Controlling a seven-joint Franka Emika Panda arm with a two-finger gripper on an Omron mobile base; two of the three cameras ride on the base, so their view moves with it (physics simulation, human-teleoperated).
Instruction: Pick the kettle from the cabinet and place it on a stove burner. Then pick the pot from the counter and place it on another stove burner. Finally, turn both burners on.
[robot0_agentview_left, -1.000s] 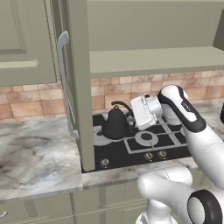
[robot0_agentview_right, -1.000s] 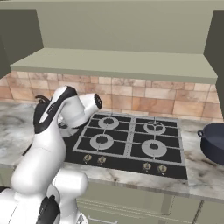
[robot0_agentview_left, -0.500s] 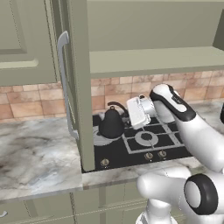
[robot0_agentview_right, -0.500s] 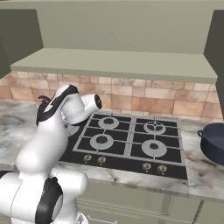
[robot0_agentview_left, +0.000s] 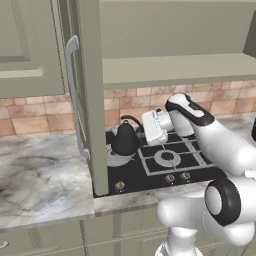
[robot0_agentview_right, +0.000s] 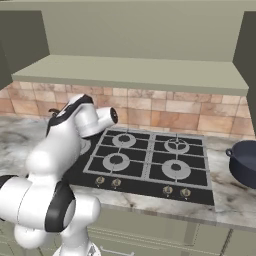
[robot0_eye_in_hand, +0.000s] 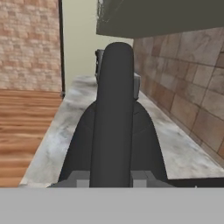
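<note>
The dark rounded kettle (robot0_agentview_left: 125, 141) is at the stove's left side, over the wide silvery stove burner (robot0_agentview_left: 117, 159); I cannot tell whether it rests on it. My gripper (robot0_agentview_left: 141, 125) reaches in from the right and is shut on the kettle's arched handle. In the hand view that handle (robot0_eye_in_hand: 116, 100) rises as a thick dark bar between my fingertips (robot0_eye_in_hand: 78, 177), with my gripper (robot0_eye_in_hand: 111, 177) shut around it. The navy pot (robot0_agentview_right: 245, 162) sits on the marbled counter (robot0_agentview_right: 227, 192) right of the stove. The cabinet door (robot0_agentview_left: 92, 100) hangs open.
The open door's edge and its grey bar handle (robot0_agentview_left: 72, 95) stand just left of the kettle. The black stove (robot0_agentview_right: 150, 160) has smaller grated burners and front knobs (robot0_agentview_right: 116, 183). An open cabinet (robot0_agentview_right: 135, 70) overhangs it, and a brick backsplash (robot0_agentview_right: 165, 112) runs behind.
My arm has swung a little to the left, carrying the kettle slightly further left over the stove's left side. The gripper has stayed shut on the handle.
</note>
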